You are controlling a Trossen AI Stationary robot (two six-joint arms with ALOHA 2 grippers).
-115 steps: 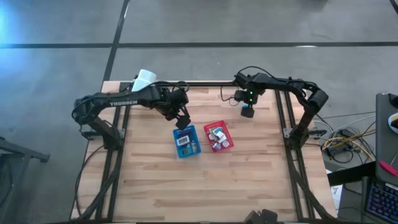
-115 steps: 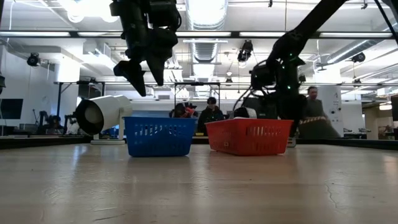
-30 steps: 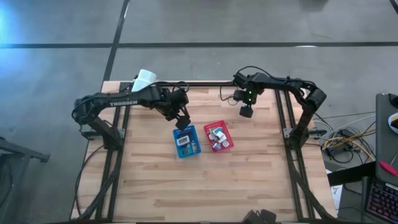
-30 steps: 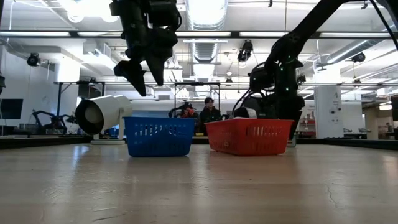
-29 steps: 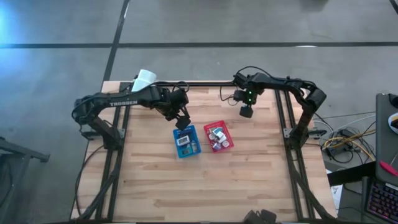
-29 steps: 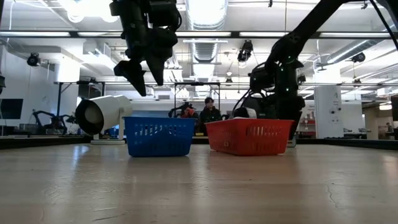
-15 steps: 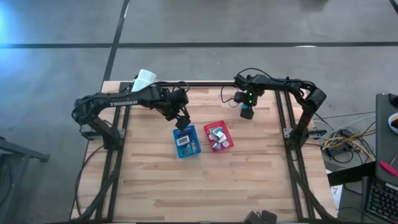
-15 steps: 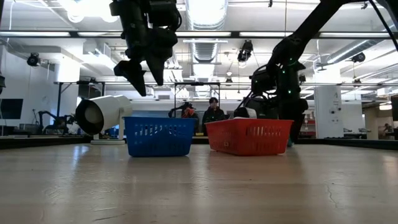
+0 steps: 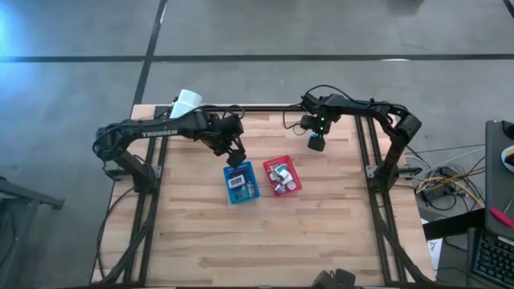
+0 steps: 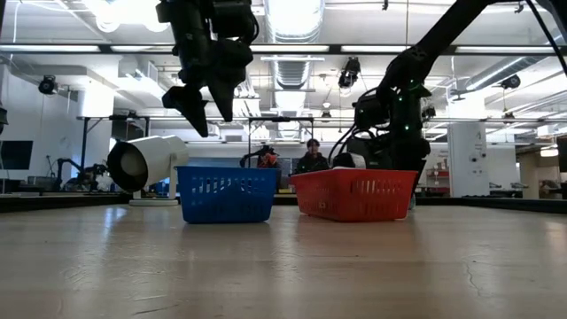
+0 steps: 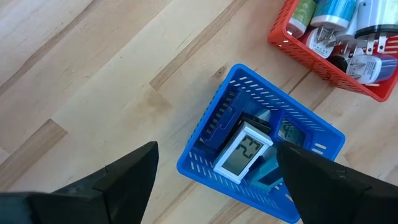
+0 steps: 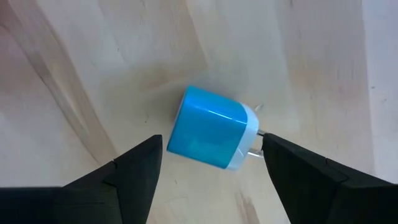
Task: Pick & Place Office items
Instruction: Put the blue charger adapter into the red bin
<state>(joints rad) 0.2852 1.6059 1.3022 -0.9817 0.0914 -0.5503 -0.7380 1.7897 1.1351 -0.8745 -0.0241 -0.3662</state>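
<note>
A blue plug cube (image 12: 207,134) with a white face and metal prongs lies on its side on the wooden table, near the far right. My right gripper (image 9: 317,145) points down over it, open, with one finger on either side and a gap to each. My left gripper (image 9: 235,160) hangs open above the far end of the blue tray (image 9: 241,183). That tray holds a white item with a display (image 11: 242,152) and some dark flat pieces. The red tray (image 9: 283,176) beside it holds several small items (image 11: 348,37).
A white lamp-like thing stands at the table's far left corner, also visible in the low view (image 10: 146,162). The two trays stand side by side at mid-table. Bare wood stretches across the near half of the table (image 9: 265,241). People sit in the room beyond.
</note>
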